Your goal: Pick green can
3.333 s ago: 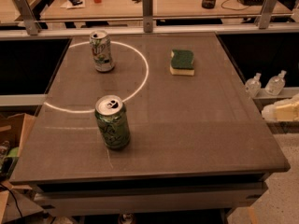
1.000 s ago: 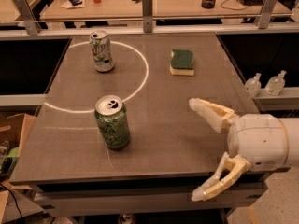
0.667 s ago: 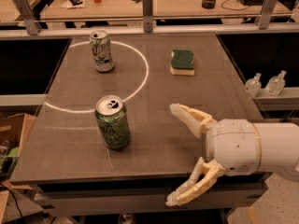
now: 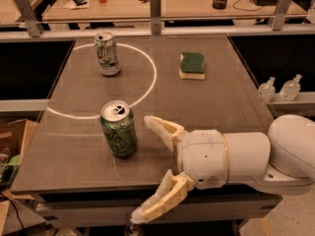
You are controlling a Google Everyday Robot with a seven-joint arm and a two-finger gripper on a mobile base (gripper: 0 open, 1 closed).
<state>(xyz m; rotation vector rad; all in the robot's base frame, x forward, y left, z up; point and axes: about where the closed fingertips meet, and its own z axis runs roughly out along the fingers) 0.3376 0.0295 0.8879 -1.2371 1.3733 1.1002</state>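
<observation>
White arm (image 4: 246, 156) extended from right — hand (image 4: 142, 170) spread wide, empty, just beside green can (image 4: 118, 132).

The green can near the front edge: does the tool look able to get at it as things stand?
Probably yes. The tool sits just beside the green can, spread open towards it, and nothing stands between them.

High view down table (image 4: 221, 107), gripper (image 4: 141, 169) fingers (image 4: 165, 128) nearest
</observation>
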